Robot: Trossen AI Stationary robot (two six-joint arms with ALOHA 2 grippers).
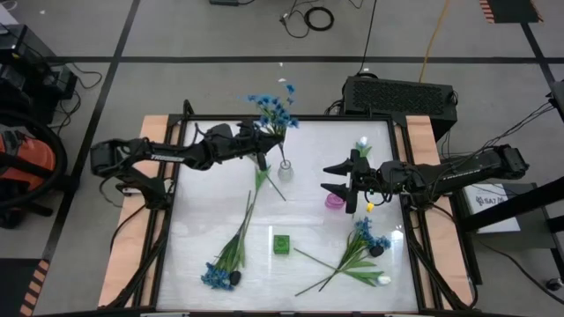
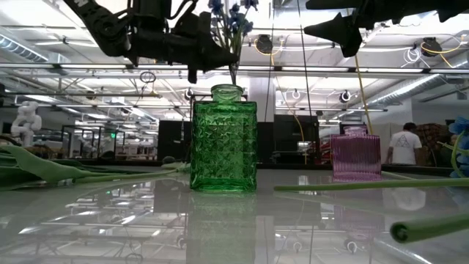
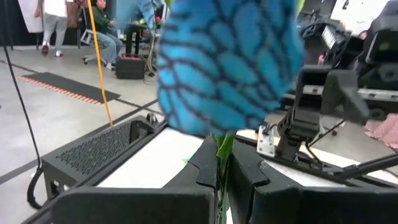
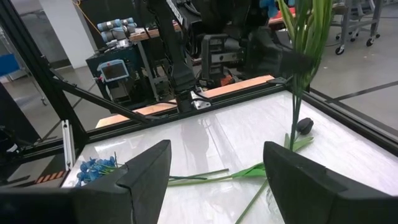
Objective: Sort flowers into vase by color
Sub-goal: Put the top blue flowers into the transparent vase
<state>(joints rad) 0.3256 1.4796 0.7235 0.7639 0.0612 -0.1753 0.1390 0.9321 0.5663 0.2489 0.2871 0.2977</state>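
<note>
— Where's the blue flower (image 1: 271, 109)?
— Its stem is pinched between the left gripper's (image 1: 258, 145) closed fingers, above the clear vase (image 1: 285, 169); its blossom blocks the upper middle of the left wrist view.
— And the right gripper (image 1: 337, 177)?
— Spread wide, empty, beside the pink vase (image 1: 334, 200). Loose stems (image 1: 231, 251) lie near the green vase (image 1: 281, 244).

A bunch of blue flowers (image 1: 274, 106) is held up in the air, its stem hanging down to the clear vase (image 1: 285, 170). More flowers lie flat on the table: a blue bunch (image 1: 218, 276) (with a dark bud beside it), another blue bunch (image 1: 368, 234), and a white bud (image 1: 383, 280).
</note>
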